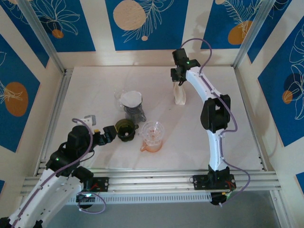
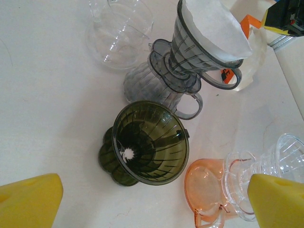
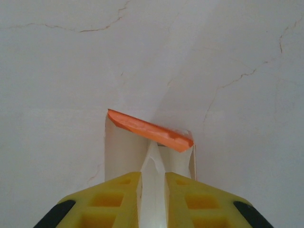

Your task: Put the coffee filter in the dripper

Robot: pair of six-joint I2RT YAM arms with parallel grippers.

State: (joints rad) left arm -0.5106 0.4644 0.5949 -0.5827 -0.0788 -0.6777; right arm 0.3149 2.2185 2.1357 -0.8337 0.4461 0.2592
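Now right end effector part open at thin white paper filter; left end effector released wide near ribbed dark-green conical dripper.

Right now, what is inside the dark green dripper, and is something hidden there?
The dark green dripper holds no filter: its ribbed inner wall and the small hole at the bottom show bare. What is under its base cannot be seen, because the dripper covers it.
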